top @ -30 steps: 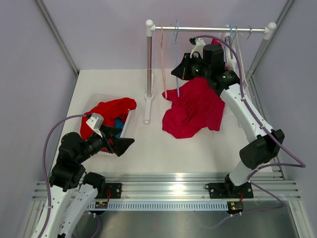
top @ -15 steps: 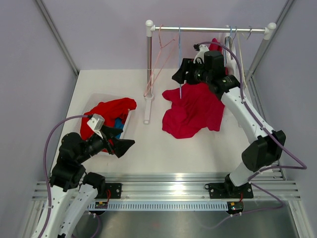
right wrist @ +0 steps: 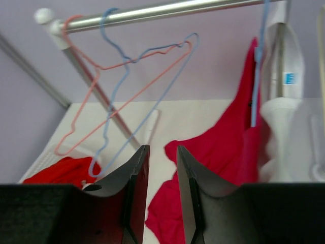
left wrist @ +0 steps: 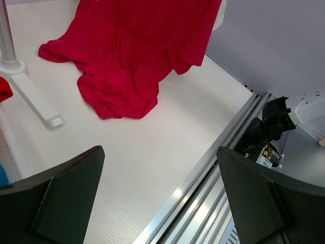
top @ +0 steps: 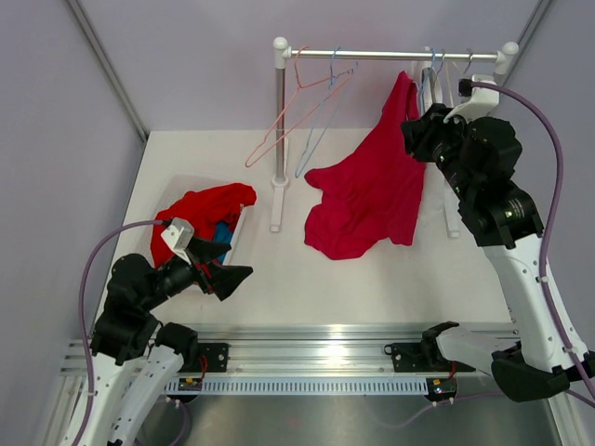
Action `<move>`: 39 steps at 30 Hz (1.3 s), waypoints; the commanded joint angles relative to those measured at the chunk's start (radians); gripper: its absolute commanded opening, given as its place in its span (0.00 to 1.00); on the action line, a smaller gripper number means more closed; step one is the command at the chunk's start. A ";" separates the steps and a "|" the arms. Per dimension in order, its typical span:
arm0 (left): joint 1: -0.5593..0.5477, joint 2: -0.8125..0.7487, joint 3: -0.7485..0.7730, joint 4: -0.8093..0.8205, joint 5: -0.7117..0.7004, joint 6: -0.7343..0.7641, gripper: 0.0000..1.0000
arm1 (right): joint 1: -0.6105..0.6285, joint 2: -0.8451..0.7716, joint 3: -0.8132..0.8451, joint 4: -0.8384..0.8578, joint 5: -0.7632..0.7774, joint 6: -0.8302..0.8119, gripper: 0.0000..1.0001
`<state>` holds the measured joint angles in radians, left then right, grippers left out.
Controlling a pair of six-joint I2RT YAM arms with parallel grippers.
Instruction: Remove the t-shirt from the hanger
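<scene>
The red t-shirt (top: pixel 367 190) hangs by its top from a blue hanger (right wrist: pixel 256 71) at the right end of the rail (top: pixel 390 54). Its lower part lies crumpled on the table. It also shows in the right wrist view (right wrist: pixel 228 147) and the left wrist view (left wrist: pixel 132 56). My right gripper (top: pixel 412 139) is up beside the shirt's upper right edge. In its own view the right gripper (right wrist: pixel 162 152) has its jaws a narrow gap apart with nothing between them. My left gripper (top: pixel 231 277) is wide open and empty, well above the table near the bin; in its own view the left gripper (left wrist: pixel 160 198) holds nothing.
An empty pink hanger (top: pixel 288 116) and an empty blue hanger (top: pixel 321 130) hang tilted at the rail's left end. The rack post (top: pixel 280 121) stands mid-table. A clear bin (top: pixel 186 179) at left holds red and blue clothes. A white garment (right wrist: pixel 284 117) hangs right of the shirt.
My right gripper has pulled back to the right, away from the empty blue hanger. The two empty hangers now swing out to the left. The shirt's top has stayed just under the rail.
</scene>
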<state>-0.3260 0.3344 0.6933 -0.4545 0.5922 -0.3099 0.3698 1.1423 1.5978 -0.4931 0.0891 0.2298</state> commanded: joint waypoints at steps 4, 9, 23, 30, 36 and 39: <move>-0.025 -0.035 -0.006 0.034 0.032 0.011 0.99 | -0.043 0.129 0.053 -0.147 0.299 -0.079 0.32; -0.044 -0.041 -0.008 0.034 0.034 0.012 0.99 | -0.077 0.211 0.054 -0.177 0.320 -0.080 0.37; -0.051 -0.025 -0.008 0.036 0.032 0.011 0.99 | -0.080 0.067 -0.047 -0.131 0.314 -0.086 0.42; -0.053 -0.021 -0.008 0.034 0.027 0.011 0.99 | -0.091 0.131 -0.042 -0.168 0.347 -0.126 0.48; -0.053 -0.018 -0.009 0.036 0.029 0.011 0.99 | -0.103 0.183 -0.026 -0.157 0.324 -0.126 0.44; -0.053 -0.015 -0.006 0.036 0.026 0.012 0.99 | -0.103 0.208 -0.006 -0.150 0.276 -0.132 0.41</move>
<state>-0.3733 0.3096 0.6933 -0.4549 0.5957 -0.3096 0.2737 1.3476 1.5581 -0.6579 0.4004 0.1253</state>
